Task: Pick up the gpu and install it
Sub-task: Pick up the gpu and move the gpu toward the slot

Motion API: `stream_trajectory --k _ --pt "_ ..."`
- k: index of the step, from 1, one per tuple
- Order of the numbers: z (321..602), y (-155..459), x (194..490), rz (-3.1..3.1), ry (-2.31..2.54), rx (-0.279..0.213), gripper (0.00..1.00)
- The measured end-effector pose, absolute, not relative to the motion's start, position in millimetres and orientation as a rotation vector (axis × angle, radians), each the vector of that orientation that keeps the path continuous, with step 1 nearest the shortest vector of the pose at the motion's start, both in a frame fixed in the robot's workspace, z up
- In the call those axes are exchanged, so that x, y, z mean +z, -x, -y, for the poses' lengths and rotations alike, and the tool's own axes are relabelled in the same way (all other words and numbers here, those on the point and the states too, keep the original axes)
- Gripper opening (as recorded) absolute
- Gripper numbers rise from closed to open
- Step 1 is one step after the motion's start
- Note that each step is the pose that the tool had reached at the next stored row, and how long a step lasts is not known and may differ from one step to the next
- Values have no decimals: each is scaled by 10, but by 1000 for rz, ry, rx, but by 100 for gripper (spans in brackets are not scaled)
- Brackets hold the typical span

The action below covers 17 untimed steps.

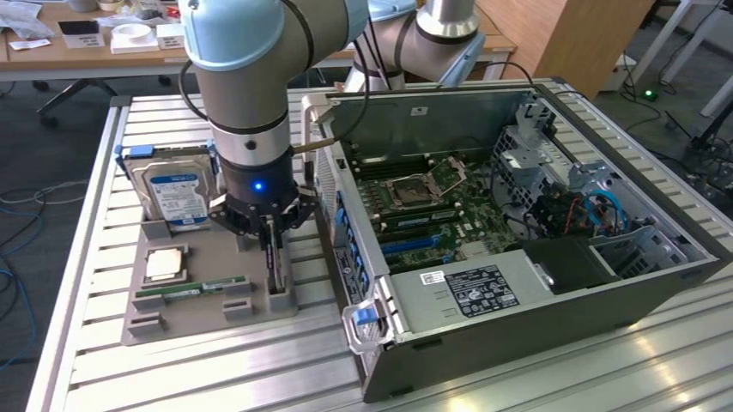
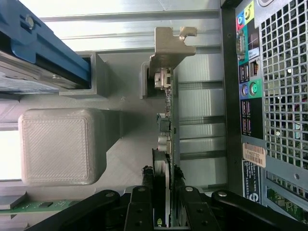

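Starting w/ the exterior view: the gripper (image 1: 270,236) hangs straight down over the grey plastic tray (image 1: 206,322), right on top of the gpu (image 1: 273,270). The gpu stands on edge in a slotted holder at the tray side nearest the pc case (image 1: 516,326). It's a thin dark slab, and its long axis runs alongside the case's perforated rear wall, so the tool sits directly above its upper edge w/ the fingers across the thin dimension. Further to the exterior view's left on the tray are a silver blue-labelled hard drive (image 1: 174,193), a cpu (image 1: 166,264) and a narrow green RAM stick (image 1: 189,290). The case lies open, green motherboard (image 1: 435,215) exposed. Wrist view: the black fingers (image 2: 144,202) stand narrow, one each side of the card edge. Their pads look pressed onto both faces, so I'd call it a pinch on the gpu (image 2: 167,120). The card runs away from the gripper (image 2: 163,190) to its silver metal bracket (image 2: 166,48), which is seated in a grey holder post, so it is gripped but not yet lifted. A matte ribbed grey block (image 2: 60,147) is beside it, and the case's mesh and I/O ports (image 2: 248,86) are on the far side.
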<state>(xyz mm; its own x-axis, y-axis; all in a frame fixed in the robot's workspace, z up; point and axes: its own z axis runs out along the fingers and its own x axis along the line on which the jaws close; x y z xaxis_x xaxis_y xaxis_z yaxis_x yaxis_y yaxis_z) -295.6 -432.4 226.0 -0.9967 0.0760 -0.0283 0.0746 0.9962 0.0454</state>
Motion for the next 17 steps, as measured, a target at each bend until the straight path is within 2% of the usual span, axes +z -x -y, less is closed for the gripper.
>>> stream_trajectory --k 17 --pt "4324 2956 2345 -3110 -92 69 26"
